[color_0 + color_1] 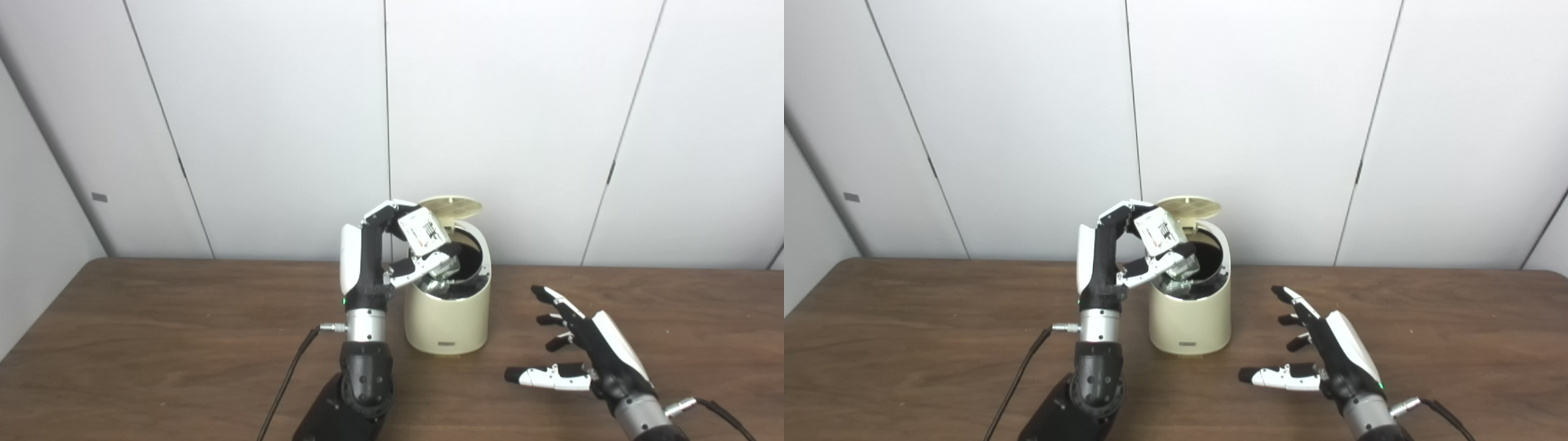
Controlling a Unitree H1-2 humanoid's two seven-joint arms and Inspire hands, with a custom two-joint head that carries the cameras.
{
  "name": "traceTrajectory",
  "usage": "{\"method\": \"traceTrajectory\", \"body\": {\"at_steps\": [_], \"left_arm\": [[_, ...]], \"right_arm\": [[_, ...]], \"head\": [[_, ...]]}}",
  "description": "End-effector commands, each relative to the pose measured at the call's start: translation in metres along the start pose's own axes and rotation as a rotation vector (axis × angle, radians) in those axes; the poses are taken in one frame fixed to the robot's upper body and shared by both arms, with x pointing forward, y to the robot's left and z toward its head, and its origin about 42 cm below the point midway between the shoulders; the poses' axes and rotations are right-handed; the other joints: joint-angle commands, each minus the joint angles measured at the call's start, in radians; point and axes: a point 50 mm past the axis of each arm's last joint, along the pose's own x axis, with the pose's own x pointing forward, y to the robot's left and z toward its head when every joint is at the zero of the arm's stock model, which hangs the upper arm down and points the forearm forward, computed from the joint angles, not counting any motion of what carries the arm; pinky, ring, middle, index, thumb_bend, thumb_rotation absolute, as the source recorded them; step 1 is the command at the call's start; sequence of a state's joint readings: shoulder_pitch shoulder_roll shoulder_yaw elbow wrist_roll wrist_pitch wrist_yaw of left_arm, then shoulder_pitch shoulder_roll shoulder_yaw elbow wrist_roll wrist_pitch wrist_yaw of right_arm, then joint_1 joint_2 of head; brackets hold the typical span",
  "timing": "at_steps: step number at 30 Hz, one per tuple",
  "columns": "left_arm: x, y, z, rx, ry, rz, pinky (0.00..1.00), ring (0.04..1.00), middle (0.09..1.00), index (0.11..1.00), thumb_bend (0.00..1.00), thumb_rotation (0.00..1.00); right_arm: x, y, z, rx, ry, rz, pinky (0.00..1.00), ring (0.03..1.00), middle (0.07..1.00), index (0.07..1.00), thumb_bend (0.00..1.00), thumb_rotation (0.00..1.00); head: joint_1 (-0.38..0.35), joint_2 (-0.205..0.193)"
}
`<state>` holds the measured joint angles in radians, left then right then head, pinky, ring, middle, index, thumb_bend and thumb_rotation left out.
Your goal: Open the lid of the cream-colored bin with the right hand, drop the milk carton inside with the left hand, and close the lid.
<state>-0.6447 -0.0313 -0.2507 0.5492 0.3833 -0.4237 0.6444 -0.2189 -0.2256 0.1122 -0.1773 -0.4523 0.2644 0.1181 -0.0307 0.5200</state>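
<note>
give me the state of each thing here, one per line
lid: open, tipped up behind the bin's mouth
cream-colored bin: upright on the table, mouth uncovered
milk carton: tilted, held over the bin's mouth, not yet dropped
left hand: shut on the milk carton above the bin
right hand: open, fingers spread, right of the bin, holding nothing
table: wooden, carrying the bin

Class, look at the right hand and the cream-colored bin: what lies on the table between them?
Nothing: only bare wooden table separates the open right hand from the cream-colored bin, clearest in the left eye view.
</note>
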Motion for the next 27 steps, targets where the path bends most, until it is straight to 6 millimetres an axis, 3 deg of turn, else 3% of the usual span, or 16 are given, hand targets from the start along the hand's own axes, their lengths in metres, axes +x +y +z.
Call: {"method": "traceTrajectory", "body": {"at_steps": [1, 6, 8, 9, 10, 12, 15, 27], "left_arm": [[0.0258, -0.0032, 0.0206, -0.027, -0.120, 0.017, 0.44, 0.449, 0.486, 0.510, 0.50, 0.00], [0.0238, -0.0038, 0.0159, -0.041, -0.100, -0.104, 0.46, 0.448, 0.501, 0.508, 0.50, 0.00], [0.0237, -0.0036, 0.0148, -0.033, -0.092, -0.151, 0.49, 0.556, 0.507, 0.489, 0.52, 0.00], [0.0240, -0.0035, 0.0150, -0.023, -0.082, -0.178, 0.55, 0.633, 0.631, 0.615, 0.69, 0.00], [0.0242, -0.0031, 0.0156, -0.012, -0.077, -0.200, 0.61, 0.688, 0.695, 0.679, 0.76, 0.00], [0.0246, -0.0023, 0.0169, 0.007, -0.075, -0.226, 0.72, 0.791, 0.797, 0.770, 0.83, 0.00], [0.0249, -0.0002, 0.0178, 0.020, -0.066, -0.243, 0.82, 0.870, 0.867, 0.837, 0.86, 0.03], [0.0271, 0.0035, 0.0157, 0.023, -0.061, -0.235, 0.87, 0.895, 0.892, 0.857, 0.85, 0.05]], "right_arm": [[0.0021, -0.0114, 0.0158, 0.004, -0.063, -0.044, 0.57, 0.799, 0.911, 0.908, 0.80, 0.30], [0.0025, -0.0130, 0.0136, 0.021, -0.060, -0.048, 0.54, 0.792, 0.914, 0.906, 0.81, 0.28], [0.0027, -0.0139, 0.0134, 0.027, -0.057, -0.047, 0.53, 0.791, 0.917, 0.908, 0.80, 0.28], [0.0029, -0.0143, 0.0134, 0.029, -0.057, -0.046, 0.53, 0.791, 0.919, 0.908, 0.81, 0.28], [0.0030, -0.0145, 0.0134, 0.030, -0.057, -0.046, 0.53, 0.792, 0.920, 0.909, 0.80, 0.28], [0.0034, -0.0147, 0.0135, 0.028, -0.059, -0.047, 0.52, 0.788, 0.919, 0.909, 0.80, 0.28], [0.0037, -0.0152, 0.0137, 0.025, -0.059, -0.047, 0.52, 0.784, 0.918, 0.909, 0.80, 0.28], [0.0072, -0.0166, 0.0135, 0.022, -0.066, -0.043, 0.55, 0.786, 0.919, 0.909, 0.80, 0.27]], "head": [[0.000, 0.001], [0.002, 0.006], [0.004, 0.006], [0.004, 0.006], [0.004, 0.006], [0.005, 0.006], [0.008, 0.006], [0.016, 0.008]]}}
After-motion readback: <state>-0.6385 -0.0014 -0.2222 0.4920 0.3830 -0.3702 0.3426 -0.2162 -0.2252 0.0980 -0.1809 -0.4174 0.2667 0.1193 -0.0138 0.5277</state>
